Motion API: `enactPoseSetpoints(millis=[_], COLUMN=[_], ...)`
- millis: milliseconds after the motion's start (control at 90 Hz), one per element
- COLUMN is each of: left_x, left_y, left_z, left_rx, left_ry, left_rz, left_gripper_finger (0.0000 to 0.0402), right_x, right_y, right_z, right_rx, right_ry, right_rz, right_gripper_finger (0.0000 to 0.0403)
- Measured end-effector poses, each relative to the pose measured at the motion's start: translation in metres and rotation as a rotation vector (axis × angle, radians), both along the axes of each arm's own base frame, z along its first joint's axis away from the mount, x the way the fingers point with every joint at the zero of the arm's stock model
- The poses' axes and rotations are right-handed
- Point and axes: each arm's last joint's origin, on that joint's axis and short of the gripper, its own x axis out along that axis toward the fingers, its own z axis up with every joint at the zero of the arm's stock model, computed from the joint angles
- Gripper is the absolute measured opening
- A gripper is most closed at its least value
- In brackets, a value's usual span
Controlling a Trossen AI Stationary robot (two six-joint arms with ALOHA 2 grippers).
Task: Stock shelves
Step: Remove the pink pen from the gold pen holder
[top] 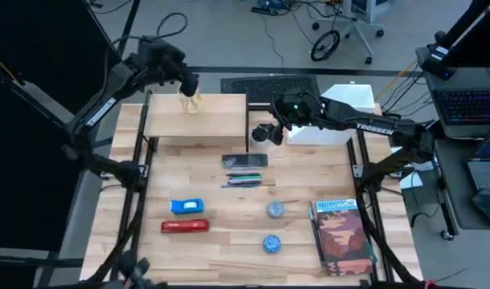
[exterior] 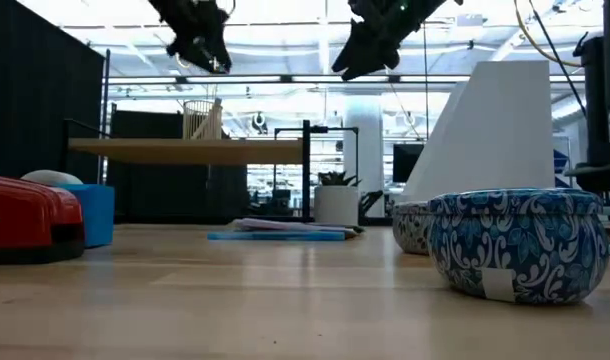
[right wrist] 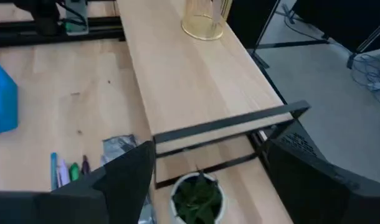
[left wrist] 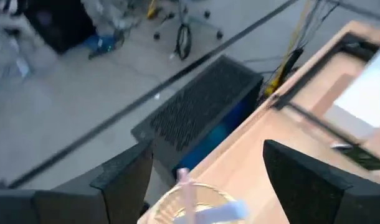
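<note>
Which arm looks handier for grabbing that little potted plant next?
The right one, probably. Its hand hangs open just above the potted plant, beside the shelf. The left hand is open over the wire holder on top of the shelf, farther away.

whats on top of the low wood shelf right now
A gold wire cup stands on the shelf, below the left gripper with open fingers. What the cup holds is not clear.

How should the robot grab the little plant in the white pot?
Probably by the white pot's round sides, coming straight down from above. The small plant pot stands upright on the table beside the shelf, and the right gripper hangs open right over it, a finger at each side. The leaves on top look too soft to hold.
</note>
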Motion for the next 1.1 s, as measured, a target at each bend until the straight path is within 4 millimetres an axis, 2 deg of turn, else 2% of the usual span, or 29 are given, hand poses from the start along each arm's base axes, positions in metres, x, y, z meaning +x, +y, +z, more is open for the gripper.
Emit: enactPoseSetpoints(millis=[133,289,633,1100], left_x=[0.004,0.011,0.008,0.01], left_y=[0.014,0.024,0.031,0.038], left_z=[-0.016,-0.029,-0.033,-0.046], left_rx=[-0.066,-0.105,-0.11,-0.165], left_ry=[0.047,0.083,0.097,0.149], left_rz=[0.015,0.022,0.056,0.069], left_gripper_finger=[0.028,0.0253,0.0204,0.0198], right_x=[-0.001,-0.002,-0.002,-0.002], right_y=[0.001,0.001,0.001,0.001], right_z=[-0.002,-0.003,-0.003,-0.003], right_rx=[-0.011,-0.012,-0.019,-0.048], right_ry=[0.036,0.047,0.054,0.066], right_rz=[0.016,0.019,0.025,0.046], right_gripper_finger=[0.0293,0.0293,0.0293,0.0293])
